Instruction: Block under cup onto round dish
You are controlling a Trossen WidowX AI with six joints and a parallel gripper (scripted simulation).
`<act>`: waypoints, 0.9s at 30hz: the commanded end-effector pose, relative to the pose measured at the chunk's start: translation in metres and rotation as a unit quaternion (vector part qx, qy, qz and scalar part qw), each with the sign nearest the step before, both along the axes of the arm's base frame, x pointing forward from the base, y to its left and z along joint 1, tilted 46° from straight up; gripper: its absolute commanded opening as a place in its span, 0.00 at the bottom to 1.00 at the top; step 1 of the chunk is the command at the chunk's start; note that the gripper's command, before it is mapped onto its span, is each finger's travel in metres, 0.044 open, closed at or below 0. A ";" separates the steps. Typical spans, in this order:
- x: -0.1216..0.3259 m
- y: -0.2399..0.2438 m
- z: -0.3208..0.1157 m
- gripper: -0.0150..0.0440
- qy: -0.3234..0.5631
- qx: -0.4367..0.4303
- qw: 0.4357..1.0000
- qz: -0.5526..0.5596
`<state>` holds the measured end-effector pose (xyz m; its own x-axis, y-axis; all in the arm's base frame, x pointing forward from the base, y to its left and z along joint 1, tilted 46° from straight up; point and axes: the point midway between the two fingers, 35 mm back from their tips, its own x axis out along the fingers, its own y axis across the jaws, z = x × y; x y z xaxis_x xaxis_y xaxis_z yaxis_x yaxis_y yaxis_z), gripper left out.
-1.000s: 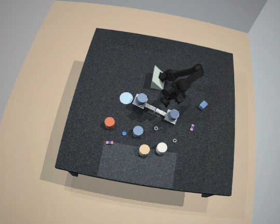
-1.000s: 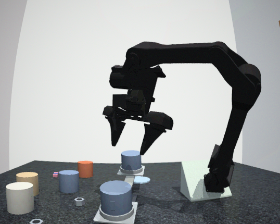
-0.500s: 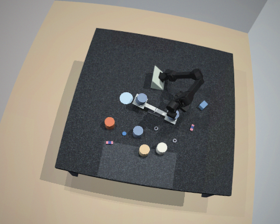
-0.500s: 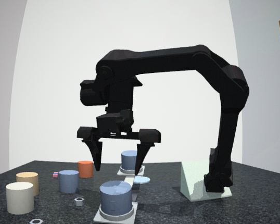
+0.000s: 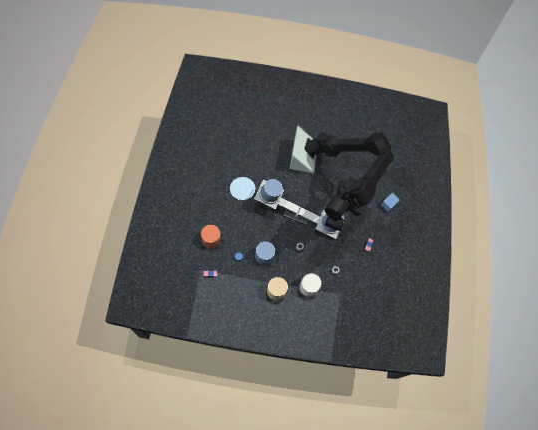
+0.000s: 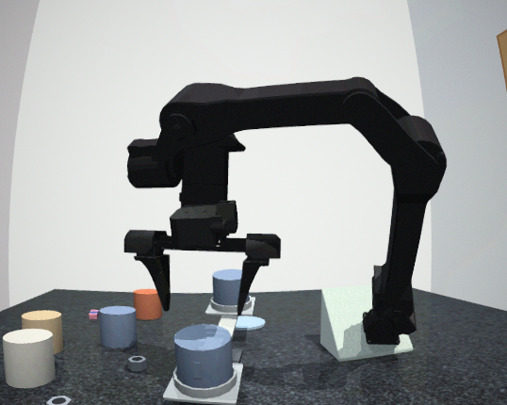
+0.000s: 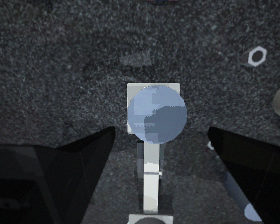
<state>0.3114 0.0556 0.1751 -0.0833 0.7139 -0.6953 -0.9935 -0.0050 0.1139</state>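
Note:
A small white balance bears a blue cup on each end. The near cup is mostly hidden under the arm in the top view. The far cup stands at the end beside the dish. My gripper is open and empty, pointing down above the near cup, with its fingertips higher than the cup's top. The pale blue round dish bears nothing. No block shows under either cup; the balance's tilt is unclear.
A pale green wedge stands by the arm's base. Loose cups are orange, blue, tan and white. A blue box, two hex nuts and small pink-and-blue pieces lie around the balance.

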 end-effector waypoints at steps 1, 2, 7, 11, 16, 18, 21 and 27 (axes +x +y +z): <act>-0.001 0.008 -0.008 1.00 0.011 0.000 1.000 0.002; -0.001 0.009 -0.008 1.00 0.011 0.000 1.000 0.002; -0.001 0.013 -0.012 1.00 0.011 -0.001 1.000 0.002; -0.002 0.017 -0.017 1.00 0.011 -0.001 1.000 0.002; -0.002 0.023 -0.023 1.00 0.011 -0.001 1.000 0.002; -0.002 0.026 -0.025 1.00 0.011 -0.001 1.000 0.002; -0.003 0.029 -0.029 1.00 0.011 -0.001 1.000 0.002; -0.004 0.036 -0.035 1.00 0.011 -0.001 1.000 0.002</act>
